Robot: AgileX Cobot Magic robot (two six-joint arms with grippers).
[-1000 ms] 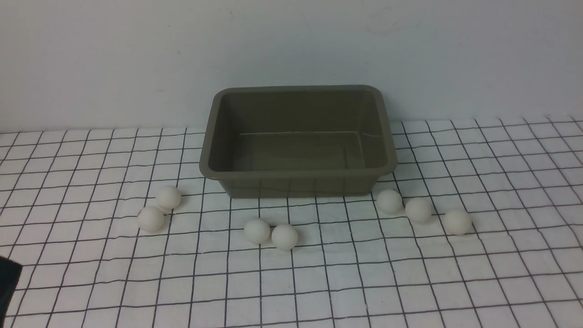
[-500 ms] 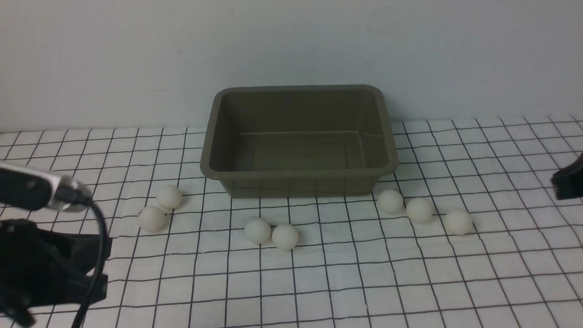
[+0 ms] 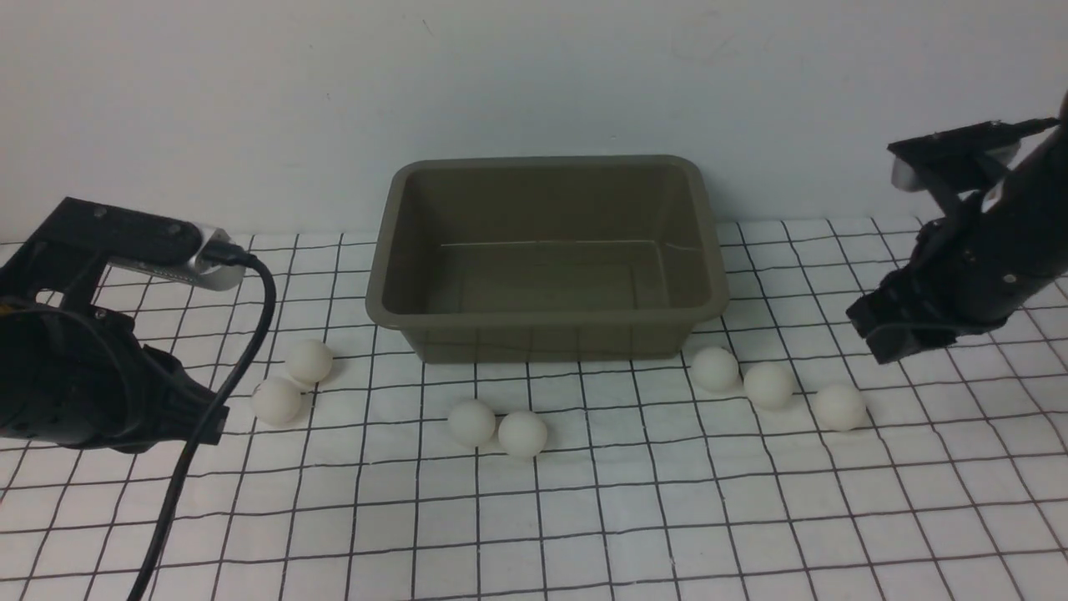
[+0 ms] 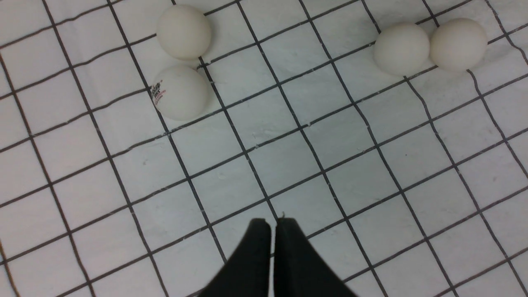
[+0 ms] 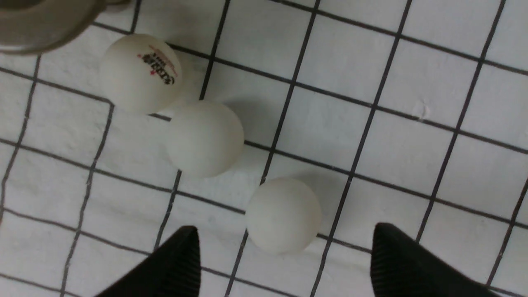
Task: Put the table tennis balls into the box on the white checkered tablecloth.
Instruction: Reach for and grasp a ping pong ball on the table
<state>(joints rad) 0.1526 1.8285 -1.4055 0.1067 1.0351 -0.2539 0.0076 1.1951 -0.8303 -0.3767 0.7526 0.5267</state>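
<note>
The olive-grey box (image 3: 546, 321) stands empty at the back middle of the white checkered tablecloth (image 3: 584, 517). Several table tennis balls lie in front of it: a left pair (image 3: 309, 361) (image 3: 276, 401), a middle pair (image 3: 471, 421) (image 3: 522, 433), and a right row (image 3: 714, 368) (image 3: 768, 385) (image 3: 838, 406). My left gripper (image 4: 272, 225) is shut and empty above the cloth, short of the left pair (image 4: 180, 93). My right gripper (image 5: 284, 235) is open above the rightmost ball (image 5: 283, 214), which lies just ahead of the gap between its fingers (image 5: 187, 247).
A plain pale wall rises right behind the box. The left arm's black cable (image 3: 242, 367) hangs down over the cloth beside the left pair. One corner of the box rim (image 5: 37, 29) shows in the right wrist view, close to the printed ball (image 5: 140, 73).
Both arms have come into the front view from the sides and sunk lower, the left toward the left pair, the right toward the right row. Balls and box have not moved.
</note>
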